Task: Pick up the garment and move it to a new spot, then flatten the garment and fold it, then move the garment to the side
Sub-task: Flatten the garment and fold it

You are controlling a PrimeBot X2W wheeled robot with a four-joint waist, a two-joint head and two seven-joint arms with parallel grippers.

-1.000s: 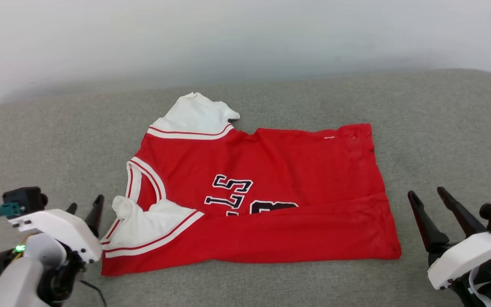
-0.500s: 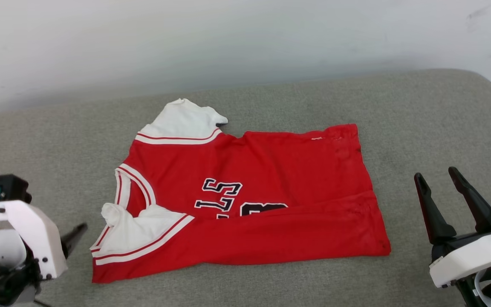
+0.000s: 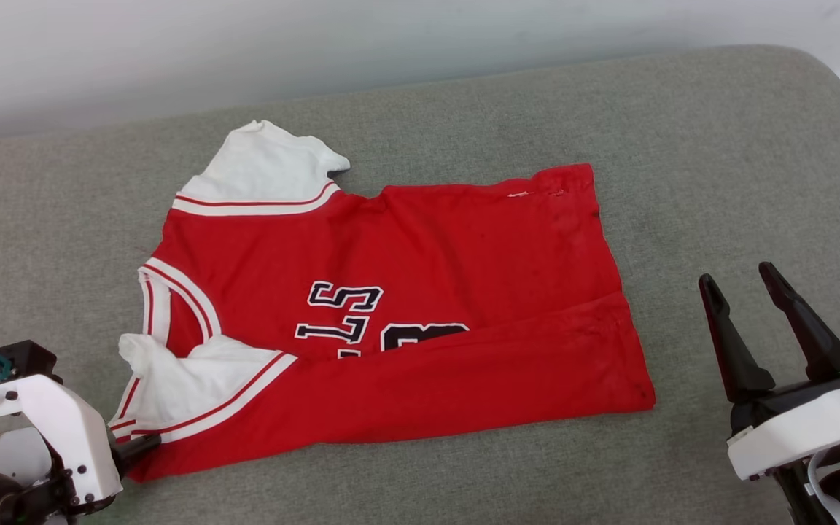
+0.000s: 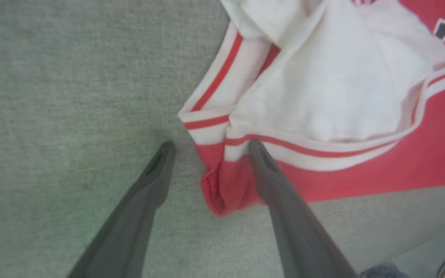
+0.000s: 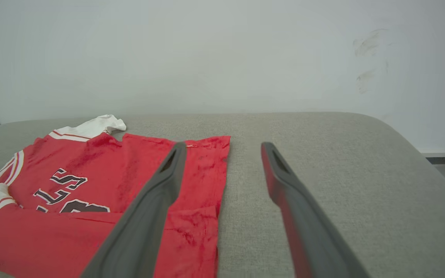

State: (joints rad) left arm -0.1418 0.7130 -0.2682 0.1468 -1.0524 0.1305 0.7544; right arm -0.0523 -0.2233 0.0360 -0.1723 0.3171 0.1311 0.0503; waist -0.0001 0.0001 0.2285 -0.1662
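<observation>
1. Left hand (image 4: 211, 143): hangs low at the near-left corner of the bright red jersey shirt with white panels and black numerals (image 3: 405, 292), two dark fingers spread. One finger over the bare grey fabric-covered cushion (image 3: 719, 146), the other over the red-and-white striped trim (image 4: 323, 155). Pinches nothing; cannot tell whether either tip touches cloth.
2. Right hand (image 3: 739, 275): spread too, and empty. Hovers over the cushion, off the shirt's bottom hem and apart from it, fingers pointing towards the pale wall (image 3: 391, 36).
3. Shirt: lies mid-cushion, collar towards the left hand, hem towards the right. Mostly smooth, with light creases near the hem.
4. Near long edge: turned up over the body in a broad red band, hiding the lower part of the numerals (image 3: 347, 313). Near white sleeve panel (image 3: 187, 375): tucked inward and bunched at the collar. Far white sleeve panel (image 3: 267, 164): sticks out flat beyond the red body.
5. Done, judging by the lie of things: placed on its spot, spread out, and probably the first lengthwise fold made.
6. Left to do, by the same reckoning: bring in the far side and its sleeve, fold the length over, then shift the bundle to the side. Roughly half finished.
7. Likely step in hand: closing on the near-left corner, either to tidy the bunched sleeve or to start the next fold.
</observation>
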